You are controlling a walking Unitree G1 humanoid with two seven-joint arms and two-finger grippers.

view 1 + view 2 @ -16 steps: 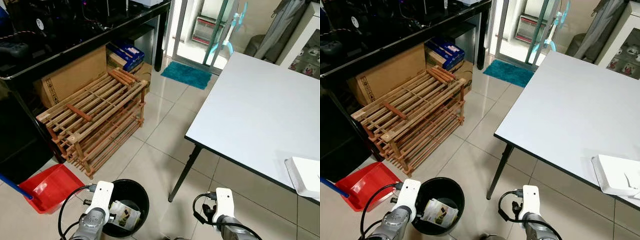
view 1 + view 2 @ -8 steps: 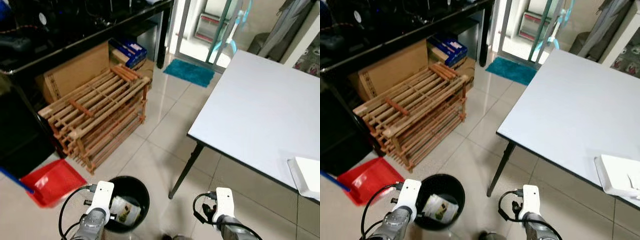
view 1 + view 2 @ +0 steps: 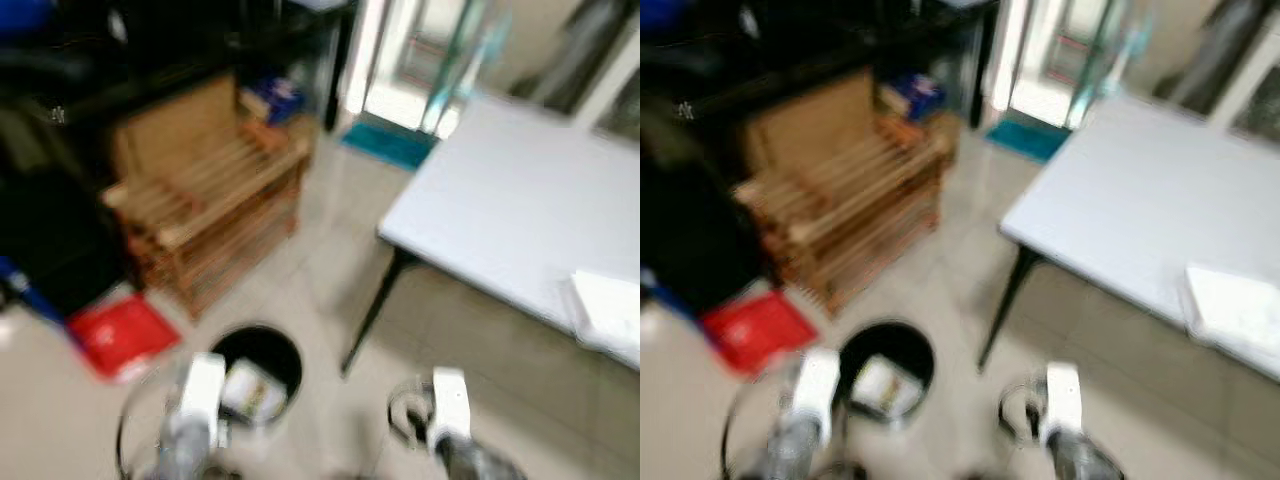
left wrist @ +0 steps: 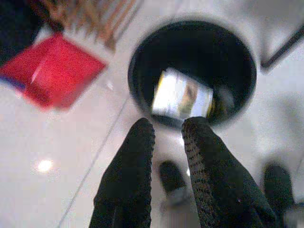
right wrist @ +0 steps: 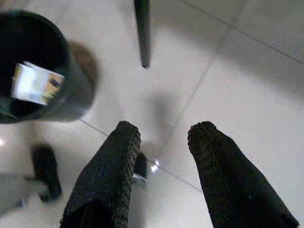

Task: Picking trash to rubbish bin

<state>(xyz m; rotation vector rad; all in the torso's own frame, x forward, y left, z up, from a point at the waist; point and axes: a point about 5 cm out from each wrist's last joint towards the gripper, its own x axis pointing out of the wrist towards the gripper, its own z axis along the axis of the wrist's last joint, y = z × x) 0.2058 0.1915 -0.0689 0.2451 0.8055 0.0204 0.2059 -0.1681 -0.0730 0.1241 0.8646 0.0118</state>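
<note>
The head views are blurred. A black round rubbish bin point(image 3: 283, 352) stands on the tiled floor just ahead of my left arm point(image 3: 200, 400). A white printed packet point(image 3: 245, 392) lies inside it, and it is also visible in the left wrist view as the packet point(image 4: 183, 95) and in the right wrist view as the packet point(image 5: 35, 83). My left gripper point(image 4: 167, 126) hangs above the floor beside the bin point(image 4: 237, 61), its fingers slightly apart and empty. My right gripper point(image 5: 164, 130) hangs open over bare tiles, to the right of the bin point(image 5: 78, 97).
A white table point(image 3: 500, 210) fills the right side, its dark leg point(image 3: 370, 315) close to the bin. A white tray point(image 3: 605, 310) sits on its near edge. A wooden rack point(image 3: 215, 215) and a red dustpan point(image 3: 125, 335) stand on the left.
The whole picture has shifted and gone blurry, so the camera is moving. The bin sits a little higher in view. Both arms have shifted a little sideways.
</note>
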